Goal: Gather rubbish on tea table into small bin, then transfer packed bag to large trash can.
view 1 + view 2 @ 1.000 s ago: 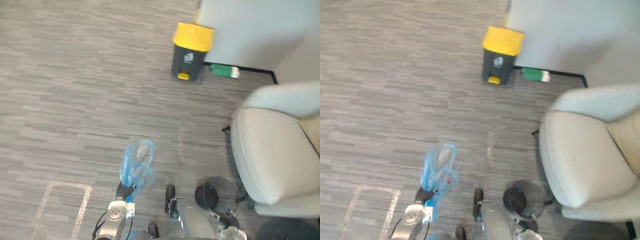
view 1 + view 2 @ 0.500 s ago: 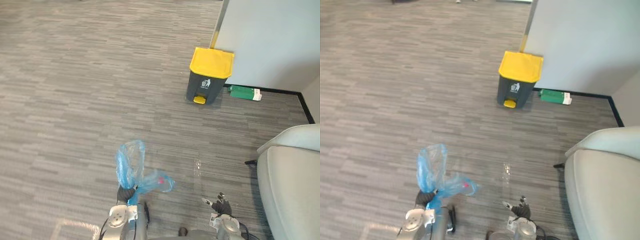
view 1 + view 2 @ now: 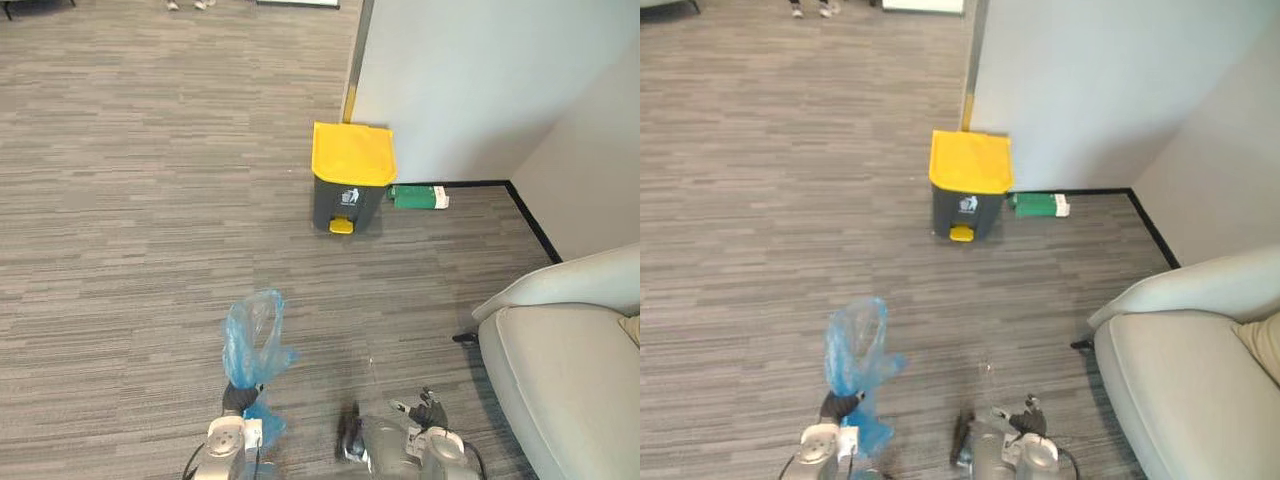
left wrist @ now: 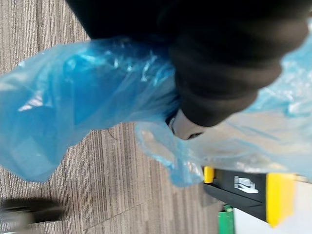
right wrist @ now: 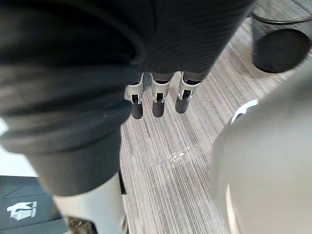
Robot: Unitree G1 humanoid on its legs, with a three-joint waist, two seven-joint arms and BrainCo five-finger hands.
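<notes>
A translucent blue rubbish bag (image 3: pixel 254 343) stands up from my left hand (image 3: pixel 236 399), which is shut round its gathered neck low in the eye views. In the left wrist view the blue bag (image 4: pixel 83 92) billows on both sides of the hand's dark cover (image 4: pixel 219 73). The large trash can (image 3: pixel 349 188), dark grey with a yellow lid, stands on the floor against the white wall, well ahead of the bag. My right hand (image 3: pixel 426 410) hangs low to the right with straight fingers (image 5: pixel 156 100) and holds nothing.
A green box (image 3: pixel 418 197) lies at the wall's foot right of the can. A pale armchair (image 3: pixel 570 360) takes up the right side. A small black mesh bin (image 5: pixel 280 46) stands on the grey floor near my right hand. A person's shoes (image 3: pixel 185 5) show far off.
The camera has swung, so the trash can now sits nearer the middle. The bag's lower lobe, which swung out to the right, has dropped back beside my left hand.
</notes>
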